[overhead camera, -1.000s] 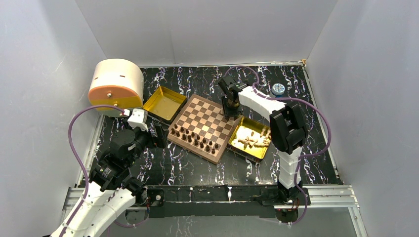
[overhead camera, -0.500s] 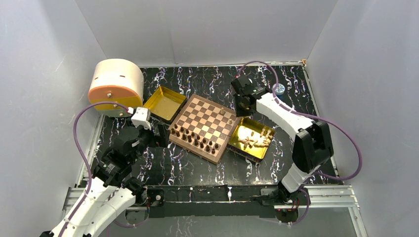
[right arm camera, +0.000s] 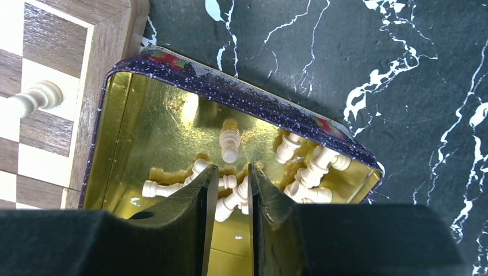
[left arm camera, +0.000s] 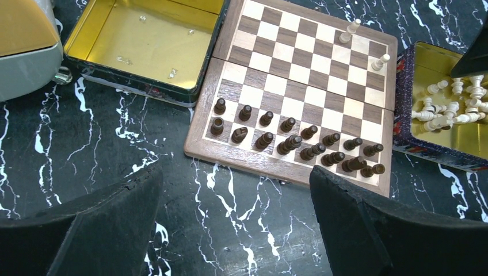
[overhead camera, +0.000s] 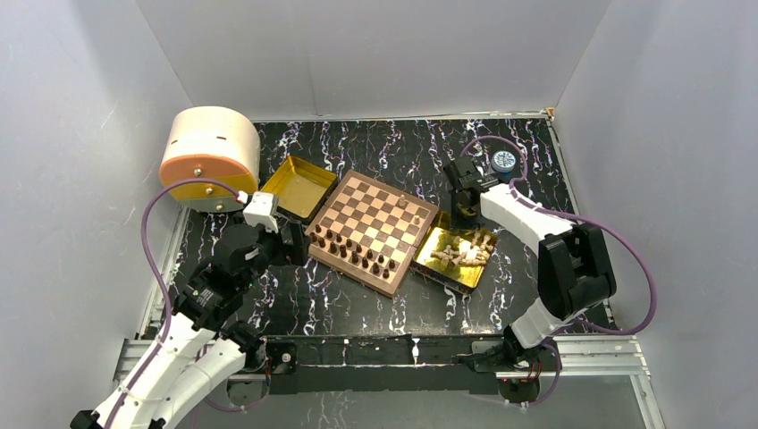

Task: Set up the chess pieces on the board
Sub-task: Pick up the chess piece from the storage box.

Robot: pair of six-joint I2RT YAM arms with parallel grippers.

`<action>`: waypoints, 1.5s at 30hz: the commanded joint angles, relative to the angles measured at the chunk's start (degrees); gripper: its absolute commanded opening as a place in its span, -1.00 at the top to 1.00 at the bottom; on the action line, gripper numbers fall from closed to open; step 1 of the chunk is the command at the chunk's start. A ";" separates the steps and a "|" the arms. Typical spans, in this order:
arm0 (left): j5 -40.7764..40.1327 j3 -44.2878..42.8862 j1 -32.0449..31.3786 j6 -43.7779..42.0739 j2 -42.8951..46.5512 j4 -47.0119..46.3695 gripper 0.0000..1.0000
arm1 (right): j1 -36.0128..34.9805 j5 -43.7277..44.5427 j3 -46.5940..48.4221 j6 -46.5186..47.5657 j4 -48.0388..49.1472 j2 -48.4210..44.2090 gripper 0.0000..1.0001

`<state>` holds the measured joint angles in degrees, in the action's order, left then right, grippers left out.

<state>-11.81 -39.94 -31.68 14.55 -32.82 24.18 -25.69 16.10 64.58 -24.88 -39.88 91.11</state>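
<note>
The board (left arm camera: 305, 86) lies in the middle of the counter (left arm camera: 69, 149). The dark pieces (left arm camera: 288, 141) stand in two rows along its near edge. Two light pieces (left arm camera: 349, 31) stand near its far right corner. The right tool (right arm camera: 231, 169) hangs over the tin (right arm camera: 241, 95) beside the board, where the other light pieces (right arm camera: 299, 167) lie in a heap. Its jaws are narrow, and I cannot tell if they pinch one. The tin's rim has a red and green print, with no letters I can read. The left tool (left arm camera: 235, 172) stands wide and holds nothing, above the counter just left of the board.
</note>
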 commanded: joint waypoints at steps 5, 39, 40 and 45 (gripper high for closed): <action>-2.43 0.64 -0.22 -2.50 2.26 0.66 -0.90 | 0.64 -0.67 -2.36 -0.94 5.77 -1.16 0.30; -2.69 0.82 -0.22 -2.66 3.08 0.56 -0.90 | 1.35 -2.13 -2.62 0.01 5.42 1.50 0.60; -2.69 0.85 -0.22 -2.68 3.06 0.54 -0.90 | 1.35 -2.17 -2.08 0.08 4.98 1.19 0.61; -2.70 0.90 -0.22 -2.68 3.06 0.55 -0.90 | 1.26 -2.79 1.12 0.59 2.13 -0.43 0.64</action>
<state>-13.15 -39.68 -31.68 12.53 -29.89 24.91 -24.45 13.47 61.10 -25.06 -35.22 93.17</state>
